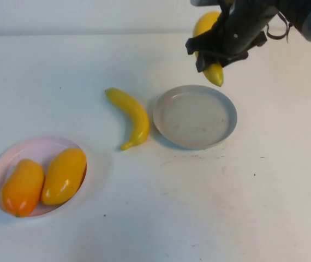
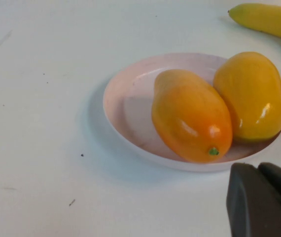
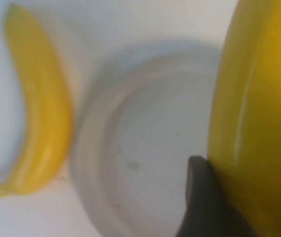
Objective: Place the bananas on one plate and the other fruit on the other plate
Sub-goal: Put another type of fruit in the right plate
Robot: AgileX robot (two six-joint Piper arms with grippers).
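Over at the far right of the white surface [image 1: 264,180], the right hand [image 1: 216,50] hangs in the air with its fingers clamped round a banana [image 1: 210,33], which dangles with its lower tip just beyond the far rim of the grey-blue plate [image 1: 195,116]. From the right wrist view that held banana [image 3: 259,113] fills one side, a dark finger [image 3: 204,202] pressed against it, with the plate [image 3: 145,163] below. The plate itself holds nothing. Just beside its left rim lies the second banana [image 1: 130,117], curved, flat on the surface and apart from the plate. Well away at the near left sits the pale pink plate [image 1: 19,150] with both mango-like fruits in it, side by side and touching: the orange one [image 1: 22,186] to the left, the yellower one [image 1: 64,176] to the right. The left hand [image 2: 263,200] hovers near that pink plate [image 2: 125,103]; only a dark edge of it shows, its fingers shut on nothing
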